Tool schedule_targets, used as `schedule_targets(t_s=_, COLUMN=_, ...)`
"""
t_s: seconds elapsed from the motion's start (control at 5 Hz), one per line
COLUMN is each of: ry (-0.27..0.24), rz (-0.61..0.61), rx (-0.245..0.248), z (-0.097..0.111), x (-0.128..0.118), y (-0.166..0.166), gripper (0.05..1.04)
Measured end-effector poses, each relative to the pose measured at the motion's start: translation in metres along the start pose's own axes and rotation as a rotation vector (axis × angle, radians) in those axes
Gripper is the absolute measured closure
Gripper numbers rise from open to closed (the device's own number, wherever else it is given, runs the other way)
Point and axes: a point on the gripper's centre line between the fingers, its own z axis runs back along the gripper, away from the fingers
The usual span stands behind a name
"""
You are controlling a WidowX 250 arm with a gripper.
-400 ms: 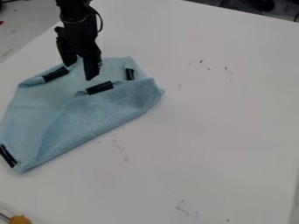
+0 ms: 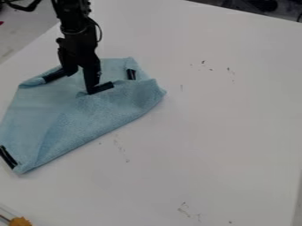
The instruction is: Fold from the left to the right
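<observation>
An orange-yellow, rough-edged object (image 2: 20, 221) shows at the near left. Beyond it, a light-blue, partly folded fabric cloth (image 2: 88, 119) lies on the left of the flat white surface (image 2: 212, 132). Over its far part hangs the black two-finger gripper (image 2: 81, 82), jaws released, one tip at a black, narrow strip (image 2: 105, 87).

The cloth (image 2: 100, 117) was pale blue, its folded part finely mottled, with black strips (image 2: 131, 74); the tabletop (image 2: 224, 128) was white with small dark marks (image 2: 203, 62); the gripper (image 2: 80, 83) was black.
</observation>
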Motion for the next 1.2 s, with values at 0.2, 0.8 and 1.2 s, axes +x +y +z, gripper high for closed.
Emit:
schedule_targets(t_s=0.2, ry=-0.016, rz=0.013, rx=-0.002, z=-0.009, x=-0.009, y=0.035, gripper=0.083)
schedule_targets(t_s=0.8, ry=0.005, rz=0.012, rx=-0.015, z=-0.019, x=-0.022, y=0.069, gripper=0.133)
schedule_targets(t_s=1.2, ry=-0.008, rz=0.012, rx=-0.033, z=-0.019, x=-0.020, y=0.067, gripper=0.709)
